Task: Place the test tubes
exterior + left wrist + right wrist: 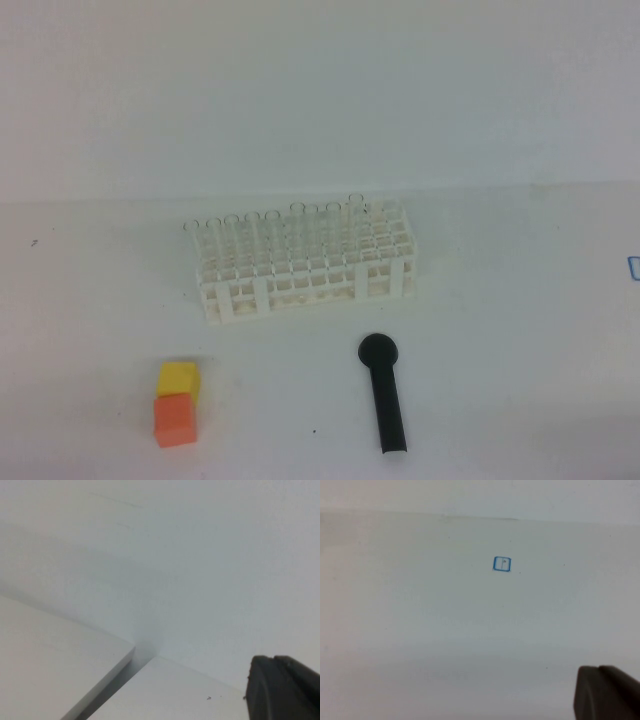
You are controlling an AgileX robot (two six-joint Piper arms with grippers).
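High view is showing a white rack [305, 262] sitting at the middle of the frame on the pale tabletop [520, 330], its long axis running left to right. The test tubes [300, 235] are standing upright in it, clear glass, crowding mostly the far rows; no loose tube is lying anywhere in sight. Toward the lower left of the frame a yellow block [178, 378] is touching an orange block [175, 418], and at lower centre a black tool [385, 390] is lying with its round head pointing toward the rack, near it but apart. Neither arm is reaching into this view. The left pincer [282, 687] is showing only as a dark edge in the left wrist view, facing blank white surface with a seam, and whether it is wide or narrow cannot be told. The right pincer [607, 692] is showing likewise in the right wrist view, looking over bare tabletop with a small blue mark [502, 564], and its state cannot be told either. Both are probably waiting off the frame's lower edge, so the tubes are lying ahead of them, toward the frame's middle. With the rack sitting almost centred, neither arm is looking clearly nearer, and any grasp is likely needing to come down from above along the tubes' upright axis.
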